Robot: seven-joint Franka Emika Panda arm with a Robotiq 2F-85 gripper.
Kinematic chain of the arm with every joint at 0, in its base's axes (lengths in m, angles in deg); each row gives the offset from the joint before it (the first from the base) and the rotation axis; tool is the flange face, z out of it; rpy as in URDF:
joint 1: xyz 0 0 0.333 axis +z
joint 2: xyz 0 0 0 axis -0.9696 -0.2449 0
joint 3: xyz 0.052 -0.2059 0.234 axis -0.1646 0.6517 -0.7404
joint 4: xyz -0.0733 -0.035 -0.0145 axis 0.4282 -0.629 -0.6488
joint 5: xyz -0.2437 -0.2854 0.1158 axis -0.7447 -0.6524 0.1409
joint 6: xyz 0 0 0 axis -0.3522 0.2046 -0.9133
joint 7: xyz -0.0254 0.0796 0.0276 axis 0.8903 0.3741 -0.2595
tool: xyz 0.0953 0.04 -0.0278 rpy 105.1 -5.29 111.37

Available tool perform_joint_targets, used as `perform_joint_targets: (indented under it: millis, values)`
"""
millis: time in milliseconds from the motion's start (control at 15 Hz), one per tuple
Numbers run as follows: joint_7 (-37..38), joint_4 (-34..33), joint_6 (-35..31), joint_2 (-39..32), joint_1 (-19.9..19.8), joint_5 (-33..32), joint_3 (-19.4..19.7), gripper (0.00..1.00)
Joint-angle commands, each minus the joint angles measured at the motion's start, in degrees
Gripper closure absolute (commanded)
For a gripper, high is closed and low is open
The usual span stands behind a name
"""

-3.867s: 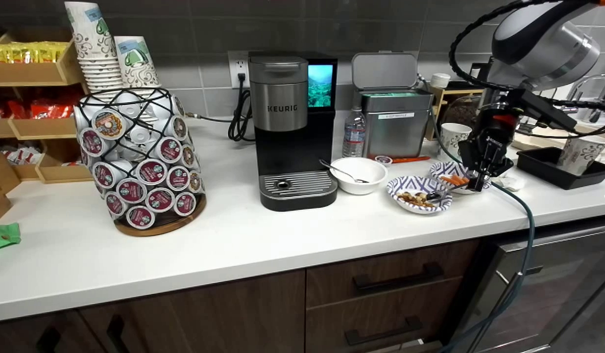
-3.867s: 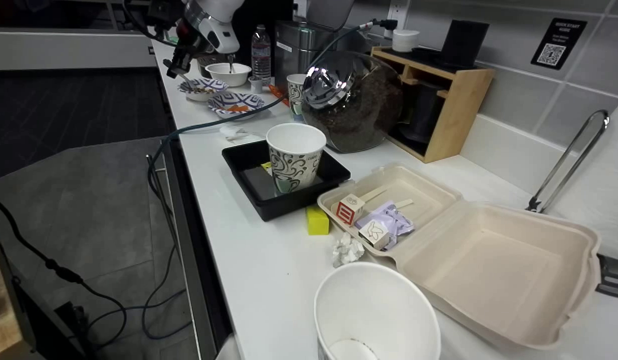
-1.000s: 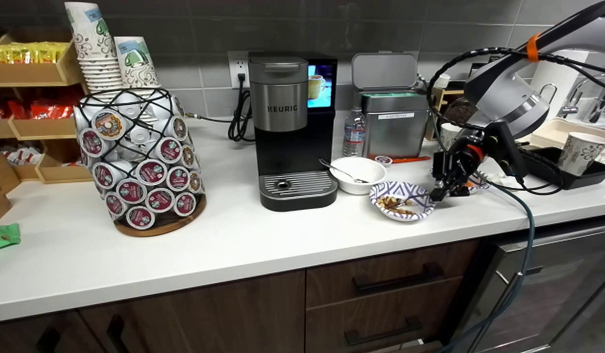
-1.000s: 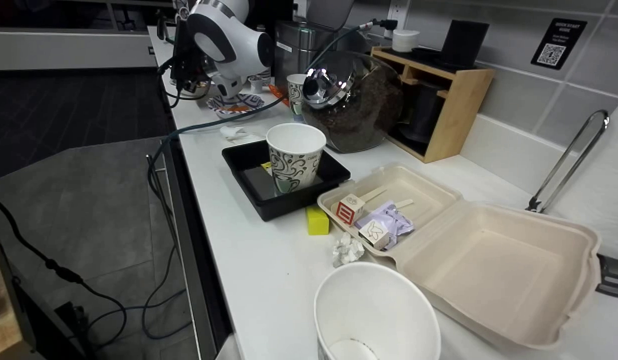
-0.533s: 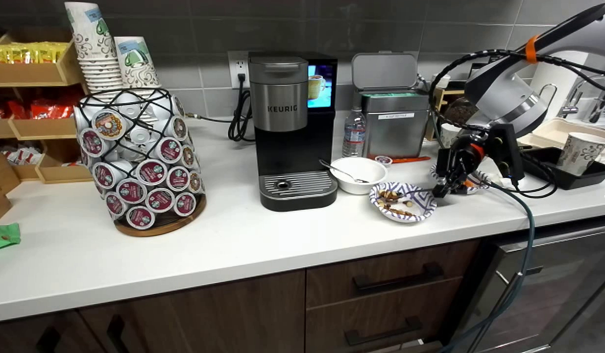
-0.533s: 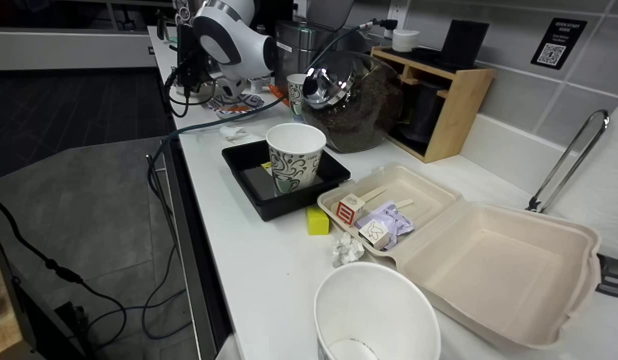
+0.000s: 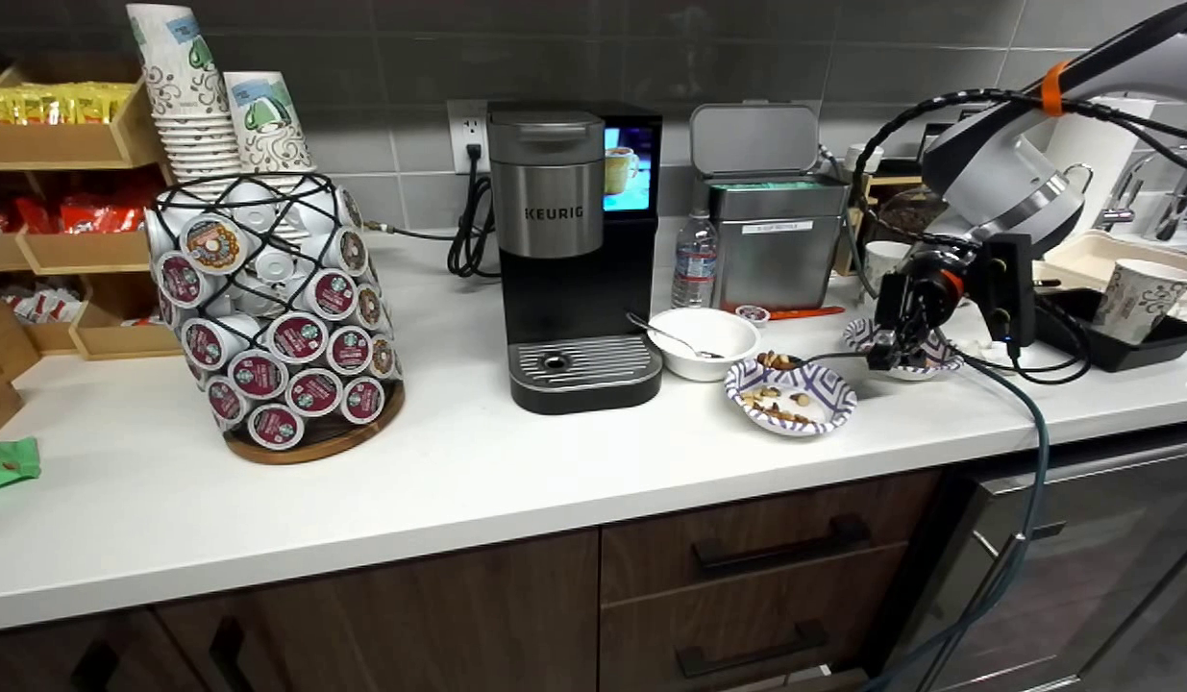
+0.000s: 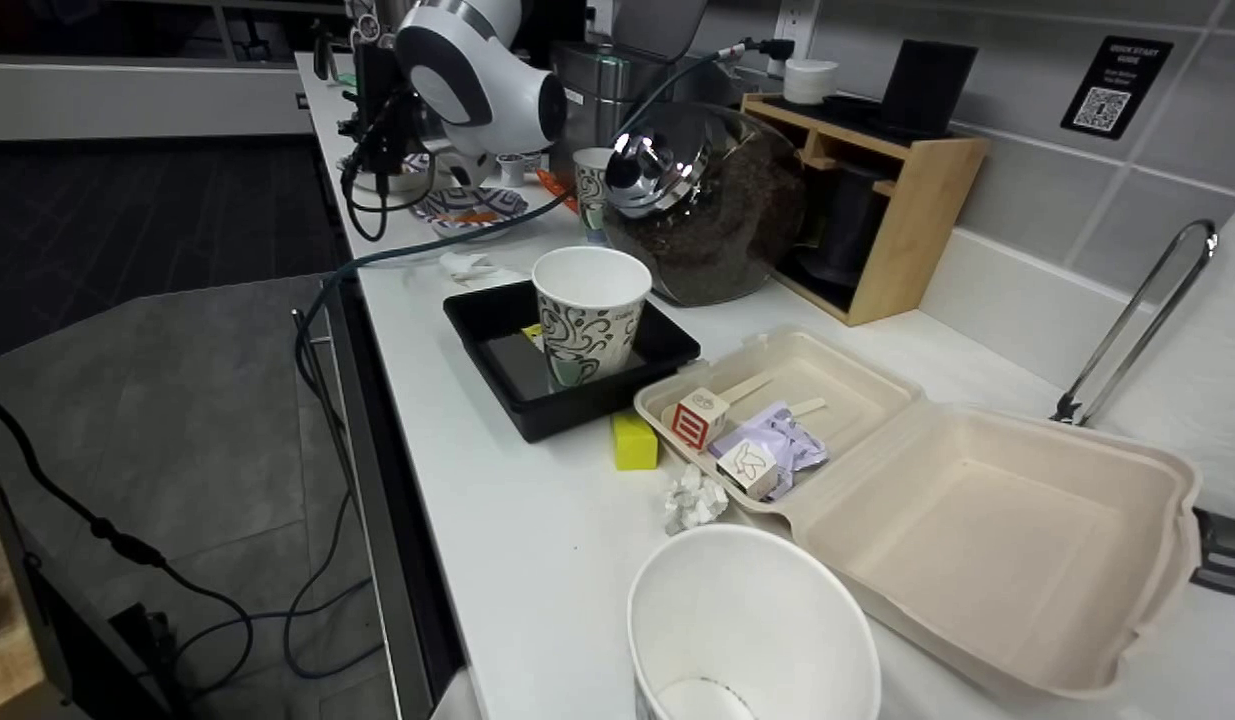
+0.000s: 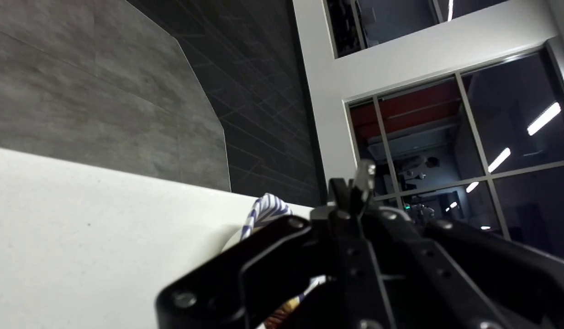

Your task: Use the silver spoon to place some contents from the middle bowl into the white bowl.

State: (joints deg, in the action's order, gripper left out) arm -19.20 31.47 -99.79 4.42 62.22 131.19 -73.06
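Note:
The middle bowl has a blue-and-white patterned rim. Tan-brown contents lie inside, and its rim also shows in the wrist view. My gripper is shut on the handle of a silver spoon, to the right of and above this bowl. The spoon points left, roughly level, with a heap of contents on its tip over the bowl's back rim. The handle end sticks up past the fingertips in the wrist view. The plain white bowl stands just left, with another spoon in it.
A bluer patterned bowl with orange pieces stands behind the gripper. A coffee maker, a water bottle and a metal bin stand behind the bowls. A blue cable hangs over the counter's front edge.
The middle bowl has shifted left since the earliest frames. The spoon has risen from inside it with contents on its tip. My gripper has moved left overall, lately slightly up and back right.

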Motion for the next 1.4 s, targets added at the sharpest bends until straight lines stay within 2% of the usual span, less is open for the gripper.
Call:
perform_joint_targets:
  millis: [0,267,733,1333]
  values:
    - [-2.46,-0.61,2.59,0.10,-0.20,-0.75,0.42,0.99]
    - [-3.44,0.93,1.18,3.15,0.68,-0.21,0.72,0.99]
    - [-0.51,1.42,-1.31,8.06,2.85,0.60,0.70,0.99]
    - [10.86,-3.94,-3.25,6.59,4.14,4.95,0.29,0.99]
